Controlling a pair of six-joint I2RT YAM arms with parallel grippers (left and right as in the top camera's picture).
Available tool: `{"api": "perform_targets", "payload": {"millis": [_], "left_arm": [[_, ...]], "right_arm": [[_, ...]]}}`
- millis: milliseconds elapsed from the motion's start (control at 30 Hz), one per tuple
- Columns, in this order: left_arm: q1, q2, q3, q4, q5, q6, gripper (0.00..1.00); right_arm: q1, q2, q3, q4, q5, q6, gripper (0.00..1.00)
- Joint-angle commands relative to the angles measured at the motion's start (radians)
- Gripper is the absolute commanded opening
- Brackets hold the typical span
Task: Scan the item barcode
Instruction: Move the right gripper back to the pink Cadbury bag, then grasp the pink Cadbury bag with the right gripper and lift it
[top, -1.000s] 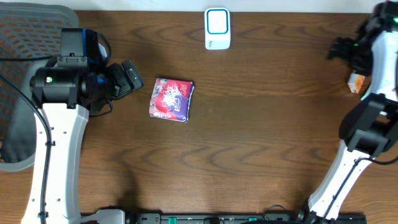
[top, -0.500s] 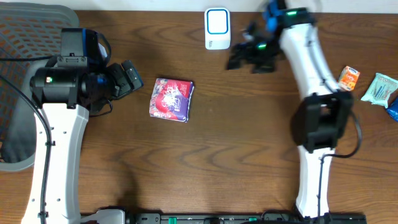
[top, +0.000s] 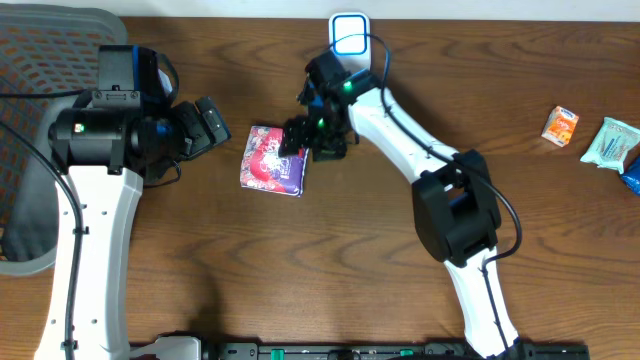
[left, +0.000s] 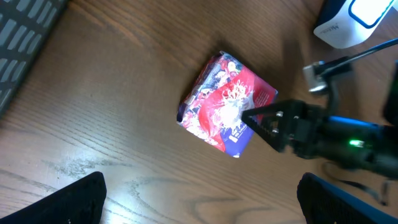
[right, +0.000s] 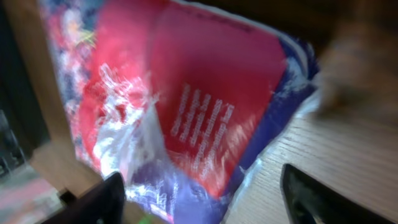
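On the wooden table (top: 400, 250), seen from overhead, the packet (top: 275, 160) lies flat left of centre between the two arms. The scanner (top: 349, 45) stands at the far edge, up and to the packet's right. The right gripper (top: 298, 142) hangs at the packet's right edge, and the left gripper (top: 222, 125) sits near its left edge, apart from it. The right arm lies between packet and scanner, so that path looks blocked. A few small packs (top: 561, 125) lie well away by the right edge.

From the left wrist, the left jaws stand wide with nothing between them, and the packet (left: 227, 102) lies at an angle ahead. One dark finger (left: 264, 118) of the right arm points onto its red face; whether it touches I cannot tell.

From the right wrist, blurred, the two fingers (right: 102, 199) stand apart over the packet's (right: 205, 112) near corner, open and not yet pinching it.

The wrapper is glossy, crinkled film, so it is probably light, soft and slippery, and likely to buckle if squeezed mid-face. The sealed edge or corner looks the surest hold. No barcode shows on the upper face, so the packet may need turning toward the scanner.
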Motion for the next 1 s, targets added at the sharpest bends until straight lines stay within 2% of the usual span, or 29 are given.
{"api": "perform_targets", "payload": {"millis": [0,67,167,367,600,633,667,733,767,800,833,967], "left_arm": [[0.004,-0.002,0.007,-0.003,-0.006,0.010,0.98],[0.004,-0.002,0.007,-0.003,-0.006,0.010,0.98],[0.004,-0.002,0.007,-0.003,-0.006,0.010,0.98],[0.004,-0.002,0.006,-0.003,-0.006,0.010,0.98],[0.004,-0.002,0.007,-0.003,-0.006,0.010,0.98],[0.004,-0.002,0.006,-0.003,-0.006,0.010,0.98],[0.004,-0.002,0.006,-0.003,-0.006,0.010,0.98],[0.004,-0.002,0.007,-0.003,-0.006,0.010,0.98],[0.004,-0.002,0.007,-0.003,-0.006,0.010,0.98],[0.004,-0.002,0.007,-0.003,-0.006,0.010,0.98],[0.004,-0.002,0.006,-0.003,-0.006,0.010,0.98],[0.004,-0.002,0.007,-0.003,-0.006,0.010,0.98]], "right_arm": [[0.016,-0.027,-0.046,0.014,-0.004,0.097,0.61],[0.021,-0.027,-0.066,0.014,0.008,0.097,0.44],[0.021,-0.027,-0.071,0.005,0.030,0.049,0.01],[-0.006,-0.056,-0.015,-0.139,0.189,-0.038,0.01],[-0.017,-0.131,0.120,-0.430,0.745,-0.046,0.01],[-0.017,-0.139,0.121,-0.449,0.790,-0.046,0.04],[-0.017,-0.143,0.121,-0.462,0.808,-0.047,0.17],[-0.017,-0.143,0.120,-0.486,0.827,-0.071,0.66],[-0.017,-0.140,0.119,-0.488,0.827,-0.095,0.84],[-0.017,-0.140,0.119,-0.489,0.828,-0.111,0.92],[-0.016,-0.140,0.119,-0.487,0.830,-0.113,0.94],[0.001,-0.141,0.120,-0.477,0.829,-0.114,0.93]]}}
